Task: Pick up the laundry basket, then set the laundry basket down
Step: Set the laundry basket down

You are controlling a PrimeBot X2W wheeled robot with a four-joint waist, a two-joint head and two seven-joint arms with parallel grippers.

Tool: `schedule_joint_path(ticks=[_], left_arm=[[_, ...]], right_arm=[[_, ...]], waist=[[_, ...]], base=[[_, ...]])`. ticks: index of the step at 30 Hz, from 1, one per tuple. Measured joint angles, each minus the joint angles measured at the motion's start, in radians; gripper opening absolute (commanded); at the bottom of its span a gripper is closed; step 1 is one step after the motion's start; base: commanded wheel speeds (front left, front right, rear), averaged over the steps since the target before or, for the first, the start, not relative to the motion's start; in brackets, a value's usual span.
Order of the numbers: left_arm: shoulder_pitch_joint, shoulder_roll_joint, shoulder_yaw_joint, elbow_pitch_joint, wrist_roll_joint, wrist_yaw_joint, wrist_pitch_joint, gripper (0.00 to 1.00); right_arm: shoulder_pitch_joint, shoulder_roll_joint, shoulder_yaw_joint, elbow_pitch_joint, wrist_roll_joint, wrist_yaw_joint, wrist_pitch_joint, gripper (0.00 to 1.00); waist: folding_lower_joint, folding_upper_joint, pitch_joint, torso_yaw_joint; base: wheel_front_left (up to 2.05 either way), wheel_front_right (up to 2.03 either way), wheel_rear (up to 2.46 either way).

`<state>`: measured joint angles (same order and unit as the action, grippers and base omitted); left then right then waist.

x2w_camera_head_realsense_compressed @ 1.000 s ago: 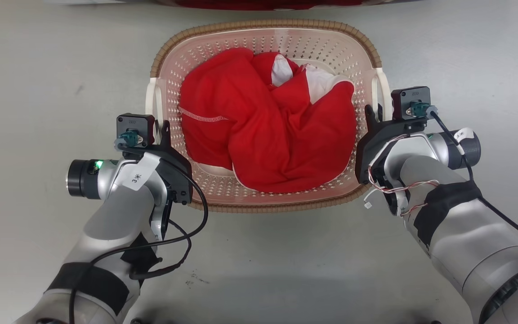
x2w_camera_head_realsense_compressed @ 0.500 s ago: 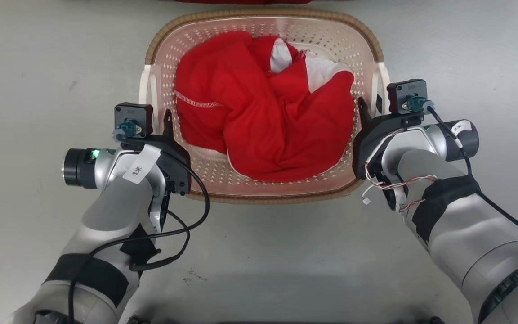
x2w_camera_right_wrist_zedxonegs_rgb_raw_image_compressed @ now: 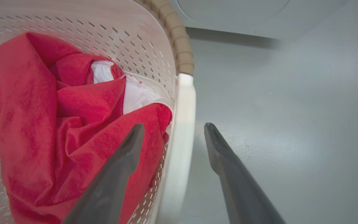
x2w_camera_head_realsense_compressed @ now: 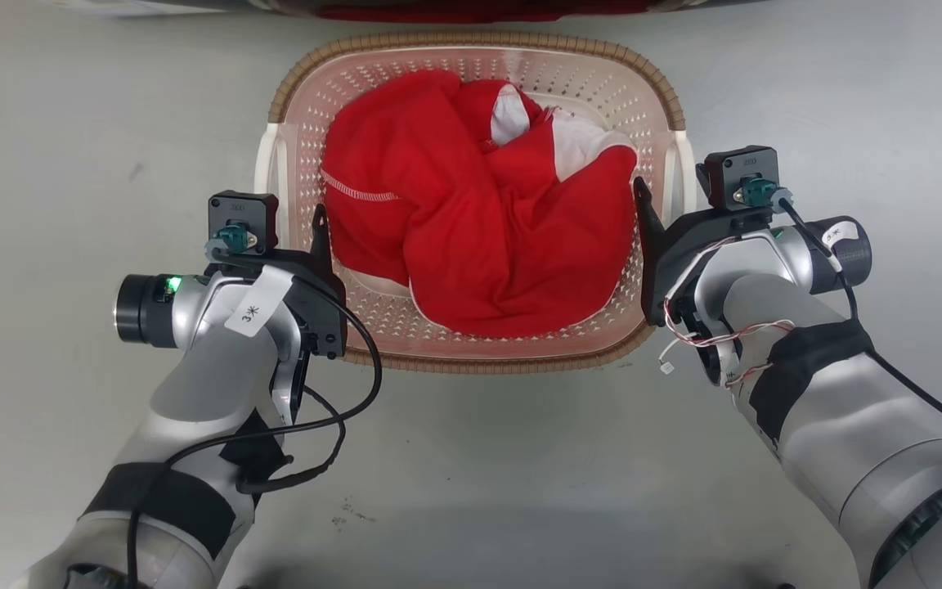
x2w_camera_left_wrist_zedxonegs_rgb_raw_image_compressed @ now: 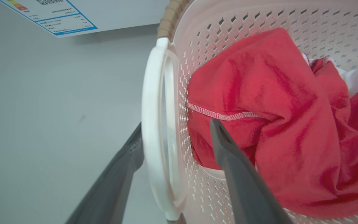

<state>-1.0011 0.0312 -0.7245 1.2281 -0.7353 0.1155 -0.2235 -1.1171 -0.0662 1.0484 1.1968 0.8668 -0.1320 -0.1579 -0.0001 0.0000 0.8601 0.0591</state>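
Smooth grey floor (x2w_camera_head_realsense_compressed: 471,474) carries the pale pink-white perforated plastic laundry basket (x2w_camera_head_realsense_compressed: 577,74) with brown woven-look rim, centred between both arms and holding a crumpled red cloth (x2w_camera_head_realsense_compressed: 479,237) with white patches. The white plastic left handle (x2w_camera_left_wrist_zedxonegs_rgb_raw_image_compressed: 151,124) runs between the left gripper (x2w_camera_left_wrist_zedxonegs_rgb_raw_image_compressed: 176,124) fingers, one dark finger outside and one inside the wall, spread apart, not clamped. Same at the white right handle (x2w_camera_right_wrist_zedxonegs_rgb_raw_image_compressed: 182,130): right gripper (x2w_camera_right_wrist_zedxonegs_rgb_raw_image_compressed: 174,124) spread, straddling, no contact seen. Step looks like the release after the set-down. Best done by keeping both open and drawing them clear of the handles, keeping inner fingers off the cloth, leaving the basket on the floor
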Motion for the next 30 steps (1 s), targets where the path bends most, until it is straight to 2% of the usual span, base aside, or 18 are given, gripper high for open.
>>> schedule_joint_path(ticks=[11,18,30], left_arm=[[0.045,0.004,0.002,0.007,-0.001,-0.004,-0.019,1.0],[0.091,0.009,0.019,-0.01,-0.009,-0.029,-0.026,1.0],[0.214,0.035,0.073,-0.164,0.001,-0.035,-0.026,1.0]], right_arm=[[0.026,0.001,-0.002,-0.012,0.005,0.0,-0.048,1.0],[0.066,0.002,-0.011,-0.022,0.007,0.003,-0.082,1.0],[0.171,0.001,-0.072,-0.089,0.014,0.009,-0.091,1.0]], waist=[[0.0,-0.0001,-0.084,-0.008],[0.0,-0.0001,-0.167,-0.015],[-0.0001,-0.0001,-0.336,-0.019]], base=[[0.0,0.0,0.0],[0.0,0.0,0.0],[0.0,0.0,0.0]])
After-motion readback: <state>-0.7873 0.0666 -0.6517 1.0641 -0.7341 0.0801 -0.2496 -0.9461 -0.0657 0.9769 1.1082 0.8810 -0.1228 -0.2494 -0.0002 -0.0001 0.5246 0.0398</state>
